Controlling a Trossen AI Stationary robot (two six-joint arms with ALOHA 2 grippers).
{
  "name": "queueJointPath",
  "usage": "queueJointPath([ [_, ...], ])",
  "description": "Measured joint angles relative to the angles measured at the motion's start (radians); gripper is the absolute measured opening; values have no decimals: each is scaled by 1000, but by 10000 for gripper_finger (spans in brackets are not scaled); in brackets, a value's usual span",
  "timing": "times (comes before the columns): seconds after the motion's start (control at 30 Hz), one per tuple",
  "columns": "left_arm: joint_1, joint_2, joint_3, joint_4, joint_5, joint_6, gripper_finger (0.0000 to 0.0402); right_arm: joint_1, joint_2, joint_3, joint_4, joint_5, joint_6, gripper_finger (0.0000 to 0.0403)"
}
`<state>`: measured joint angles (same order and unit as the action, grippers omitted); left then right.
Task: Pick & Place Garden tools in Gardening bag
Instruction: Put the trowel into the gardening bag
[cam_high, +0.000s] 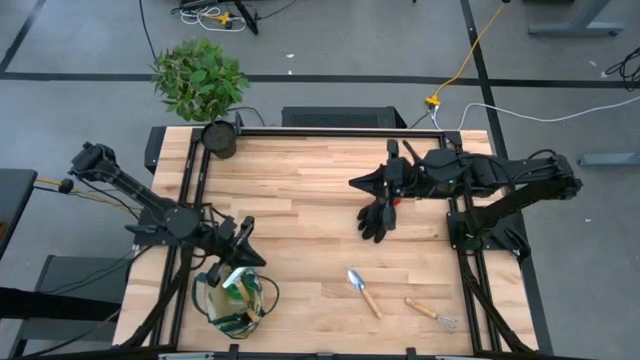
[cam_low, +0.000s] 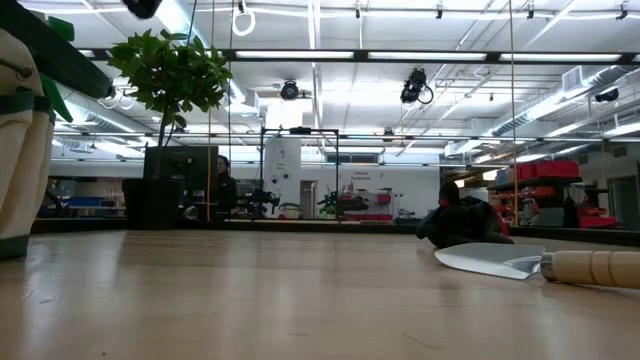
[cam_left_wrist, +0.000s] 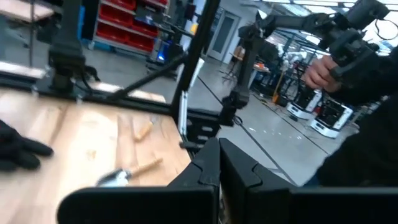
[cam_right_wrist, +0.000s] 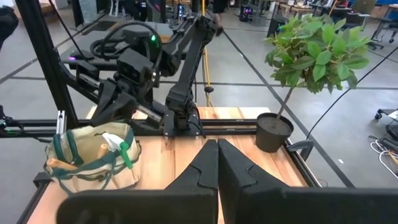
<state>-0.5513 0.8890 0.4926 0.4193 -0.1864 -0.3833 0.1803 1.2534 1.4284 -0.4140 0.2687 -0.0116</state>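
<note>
The beige gardening bag (cam_high: 235, 300) stands on its base at the table's near left. A green spray bottle (cam_right_wrist: 118, 147) and wooden handles stick out of it. My left gripper (cam_high: 244, 244) hovers shut just beyond the bag, holding nothing. A black glove (cam_high: 376, 217) with a red cuff lies on the table right of centre. High above the glove, my right gripper (cam_high: 356, 183) is shut and empty. A wooden-handled trowel (cam_high: 365, 292) and a small hand fork (cam_high: 432, 313) lie on the table near the front edge.
A leafy plant (cam_high: 200, 78) in a black pot (cam_high: 219, 139) stands at the far left corner. Black frame rails (cam_high: 190, 190) run along both sides and the far edge. A person's hand (cam_left_wrist: 317, 71) shows beyond the table's near edge.
</note>
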Motion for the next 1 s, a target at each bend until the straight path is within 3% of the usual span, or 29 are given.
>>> queueJointPath([
  [0.3, 107, 0, 230, -381, 53, 54, 3, 0, -74, 0, -97, 0, 0, 0],
  [0.6, 214, 0, 468, -711, 49, 144, 3, 8, -112, 1, -195, -78, 0, 0],
  [0.77, 268, 0, 539, -815, 50, 174, 2, 36, -112, 1, -243, -78, -4, 0],
  [1.0, 304, 0, 549, -832, 57, 197, 2, 109, -110, 1, -325, -80, -8, 0],
])
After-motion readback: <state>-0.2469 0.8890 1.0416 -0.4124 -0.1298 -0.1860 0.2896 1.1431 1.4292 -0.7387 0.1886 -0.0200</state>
